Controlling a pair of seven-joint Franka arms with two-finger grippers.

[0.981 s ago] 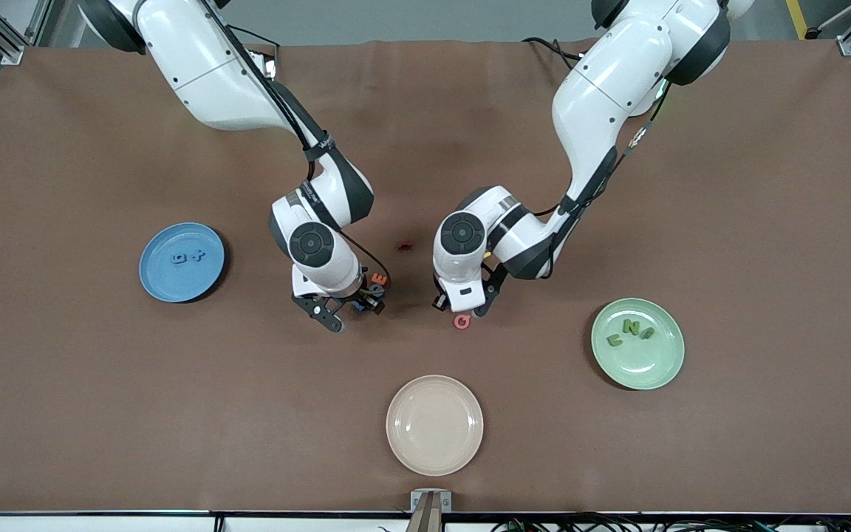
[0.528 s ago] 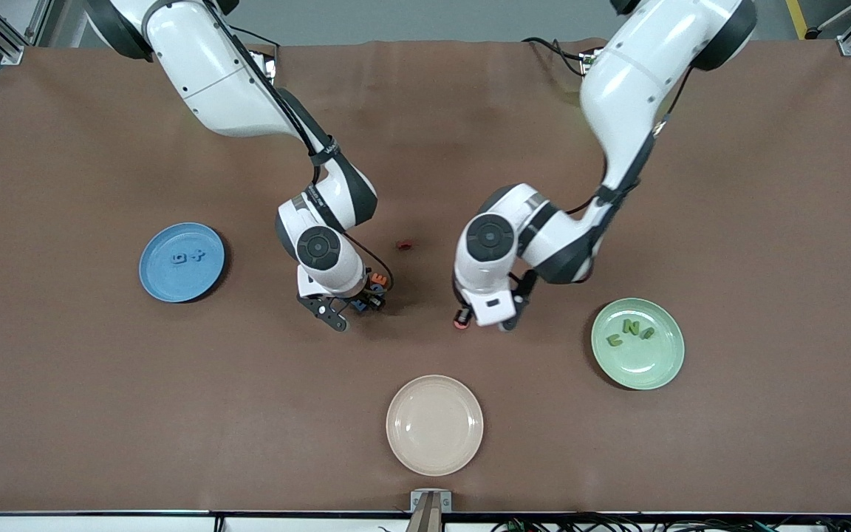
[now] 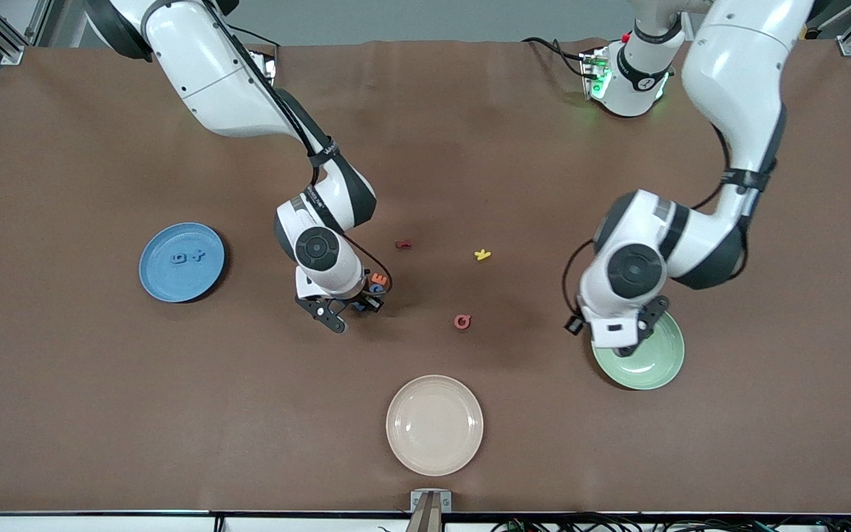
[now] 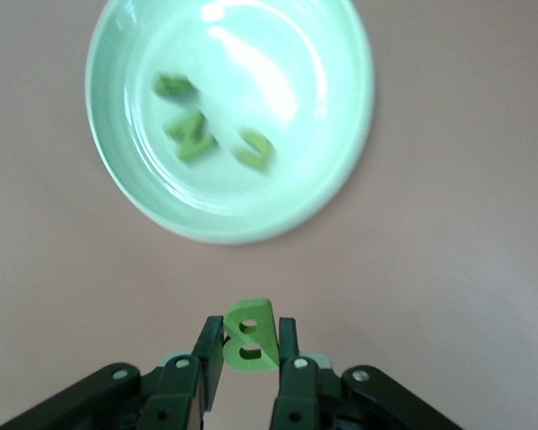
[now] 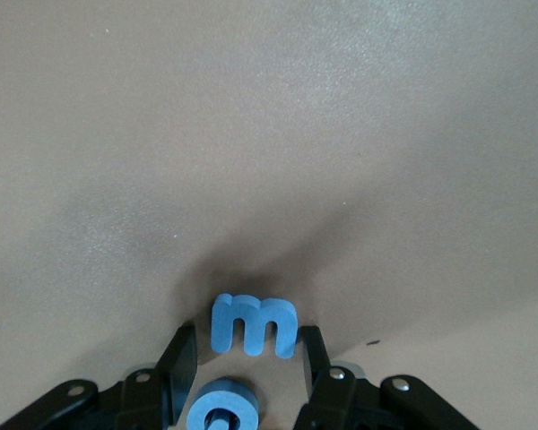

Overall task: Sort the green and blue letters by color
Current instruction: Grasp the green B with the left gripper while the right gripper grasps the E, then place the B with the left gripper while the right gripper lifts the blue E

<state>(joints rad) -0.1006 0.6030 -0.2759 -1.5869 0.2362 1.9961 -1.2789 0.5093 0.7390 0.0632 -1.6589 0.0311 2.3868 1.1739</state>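
Observation:
My left gripper (image 3: 621, 341) (image 4: 251, 345) is shut on a green B (image 4: 251, 334) and hangs over the edge of the green plate (image 3: 662, 373) (image 4: 359, 107). Three green letters (image 4: 190, 139) lie in that plate; my left hand hides them in the front view. My right gripper (image 3: 351, 307) (image 5: 247, 351) is down at the table, open, with a blue m (image 5: 254, 324) between its fingers. A blue C (image 5: 220, 408) lies just beside the m, deeper between the jaws. Two blue letters (image 3: 188, 257) lie in the blue plate (image 3: 174, 287).
An orange E (image 3: 379, 278) lies right beside my right gripper. A dark red piece (image 3: 402, 244), a yellow K (image 3: 482, 255) and a pink Q (image 3: 462, 321) lie mid-table. An empty beige plate (image 3: 434, 424) sits nearest the front camera.
My left arm has swung from beside the pink Q toward its own end of the table, to over the green plate's edge, uncovering the yellow K. My right arm has barely moved.

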